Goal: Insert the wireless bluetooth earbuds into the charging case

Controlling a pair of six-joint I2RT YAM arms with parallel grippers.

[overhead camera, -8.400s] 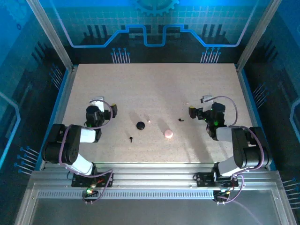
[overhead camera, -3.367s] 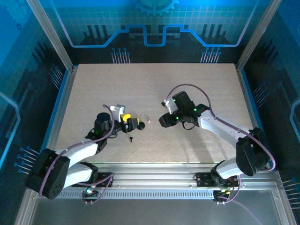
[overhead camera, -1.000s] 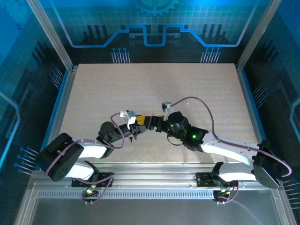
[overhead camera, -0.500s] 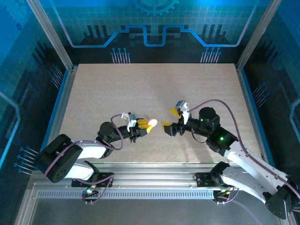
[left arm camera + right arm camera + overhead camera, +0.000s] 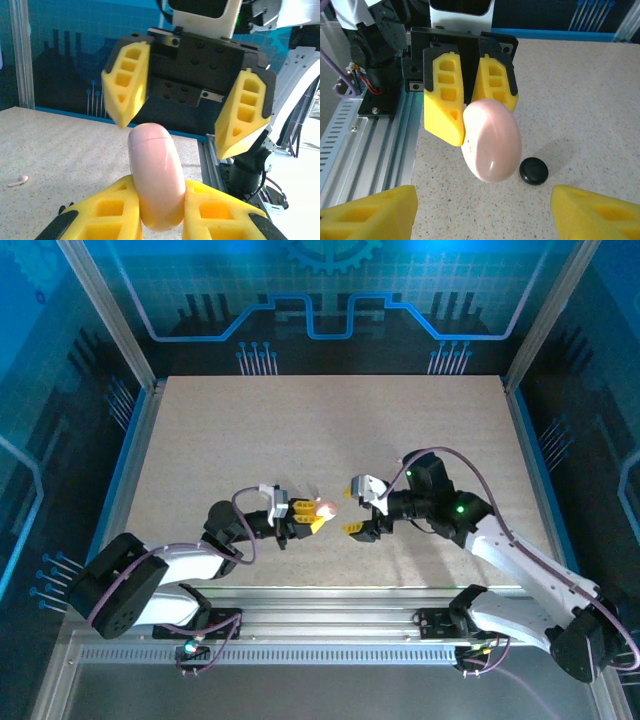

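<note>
Pincer on left point(image 5: 312, 516) pinches shut pink oval case point(image 5: 152, 170); right pincer point(image 5: 354, 510) spread, facing it.

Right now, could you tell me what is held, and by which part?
The left hand pinches a pink oval object by one end, the other end free; the right hand is open and empty.

Enclosure and work surface. A pale, speckled counter point(image 5: 330, 420) lay under cool blue light. Blue strips point(image 5: 130, 455) edged its left and right sides, and slanted aluminium posts point(image 5: 103, 305) rose at the far corners. The back wall point(image 5: 450, 280) was a gridded blue panel bearing a circuit-like outline and a gear motif. Ribbed aluminium rails point(image 5: 330, 605) ran along the near edge, fronted by a grey plate point(image 5: 330, 690).
</note>
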